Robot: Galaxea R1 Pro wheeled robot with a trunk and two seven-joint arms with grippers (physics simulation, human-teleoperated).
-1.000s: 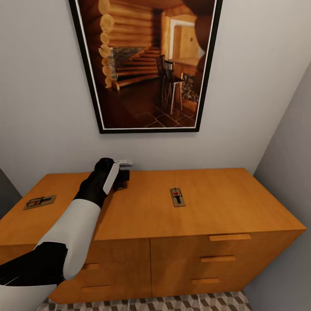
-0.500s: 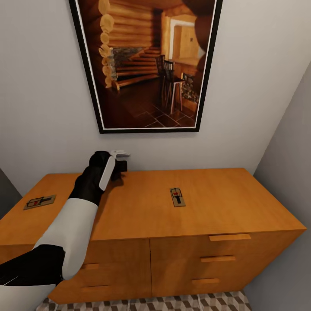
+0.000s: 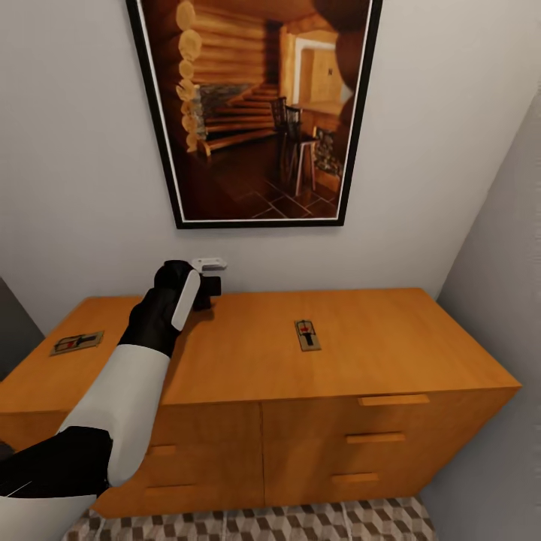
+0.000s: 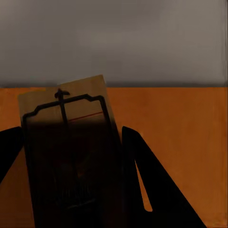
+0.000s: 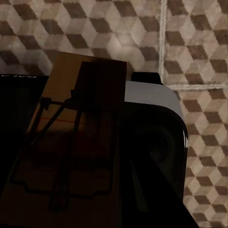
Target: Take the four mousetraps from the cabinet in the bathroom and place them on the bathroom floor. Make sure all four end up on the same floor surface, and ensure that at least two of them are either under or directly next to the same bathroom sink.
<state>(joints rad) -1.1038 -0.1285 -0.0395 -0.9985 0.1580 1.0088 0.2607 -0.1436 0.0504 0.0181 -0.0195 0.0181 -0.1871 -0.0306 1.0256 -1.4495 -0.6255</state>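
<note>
Mousetrap (image 4: 66, 142) is held clamped in the left gripper (image 3: 204, 288), now lifted off the cabinet (image 3: 248, 361) since a second ago; another (image 5: 71, 152) is gripped by the right gripper, two remain on top.

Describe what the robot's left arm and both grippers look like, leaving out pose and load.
In the head view the left arm has a glossy white shell on the forearm, black segments at elbow and wrist, and a white panel along the wrist side. The left gripper is black with a pale grey tip. In both wrist views the fingers look like flat, dark, tapering blades.
</note>
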